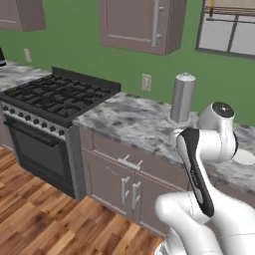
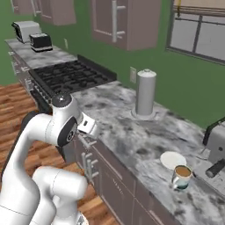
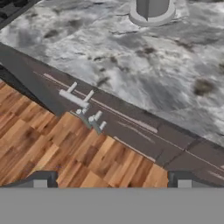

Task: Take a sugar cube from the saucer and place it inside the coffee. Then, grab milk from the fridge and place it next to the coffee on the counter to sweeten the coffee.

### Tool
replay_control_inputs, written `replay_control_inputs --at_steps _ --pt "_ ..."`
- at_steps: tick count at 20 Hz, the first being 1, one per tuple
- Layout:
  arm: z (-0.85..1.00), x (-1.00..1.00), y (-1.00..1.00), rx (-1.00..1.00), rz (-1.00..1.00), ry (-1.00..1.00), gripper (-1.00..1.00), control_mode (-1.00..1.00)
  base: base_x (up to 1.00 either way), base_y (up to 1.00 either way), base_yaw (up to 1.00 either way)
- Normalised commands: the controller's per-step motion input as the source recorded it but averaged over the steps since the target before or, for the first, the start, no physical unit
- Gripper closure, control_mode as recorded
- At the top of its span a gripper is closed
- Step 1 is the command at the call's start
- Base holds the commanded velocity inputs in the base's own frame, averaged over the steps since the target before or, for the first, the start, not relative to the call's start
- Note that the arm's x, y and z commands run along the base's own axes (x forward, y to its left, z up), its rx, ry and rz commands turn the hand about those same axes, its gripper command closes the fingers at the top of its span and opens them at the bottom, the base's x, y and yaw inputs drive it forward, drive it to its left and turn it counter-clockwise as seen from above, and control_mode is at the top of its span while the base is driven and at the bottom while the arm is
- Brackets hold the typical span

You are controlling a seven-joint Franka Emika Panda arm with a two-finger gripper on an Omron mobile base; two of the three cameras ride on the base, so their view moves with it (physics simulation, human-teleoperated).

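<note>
On the counter [image 2: 132, 136], well to the right of the arm, the coffee [image 2: 181, 176] stood just in front of the saucer [image 2: 172, 159], the mug near the worktop's front edge; whether the two touched could not be told. The gripper [image 3: 112, 181] hung far from both, above the wooden floor [image 3: 52, 148] in front of the cabinet doors [image 3: 131, 131], its two dark fingertips [image 3: 40, 180] spread wide apart with nothing between them. No sugar cube could be made out on the plate at this size.

From the right base view came the mug, the whole saucer, an espresso machine [image 2: 215, 145] just beyond them at the right edge, and a toaster [image 2: 40, 41] on the far counter past the stove [image 2: 66, 77]. From the left base view, the arm's own body covered that stretch, leaving most of the saucer [image 1: 245, 157] in view beside the elbow. Both base views held a tall grey cylinder [image 2: 145, 93] upright near the green wall [image 1: 74, 35]; the hand view caught its base [image 3: 152, 12].

Marbled grey-and-white stone ran above brown drawers with silver handles [image 3: 73, 98]. Wall cabinets [image 1: 142, 22] and a window [image 2: 197, 30] hung above.
</note>
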Motion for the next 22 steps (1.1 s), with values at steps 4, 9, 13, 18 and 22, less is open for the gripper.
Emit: replay_control_inputs --at_steps 4,9,13,18,22 --pt "0.0 0.0 0.0 0.0 0.0 0.0 -1.0 1.0 -0.01 0.33 0.87" --pt "0.0 0.0 0.0 0.0 0.0 0.0 -1.0 1.0 0.0 0.14 0.83" --pt "0.0 0.0 0.0 0.0 0.0 0.0 -1.0 1.0 0.16 0.16 0.81" --pt "0.0 0.0 0.0 0.0 0.0 0.0 -1.0 1.0 0.64 0.08 0.69" --pt "0.0 0.0 0.0 0.0 0.0 0.0 -1.0 1.0 0.97 0.0 0.5"
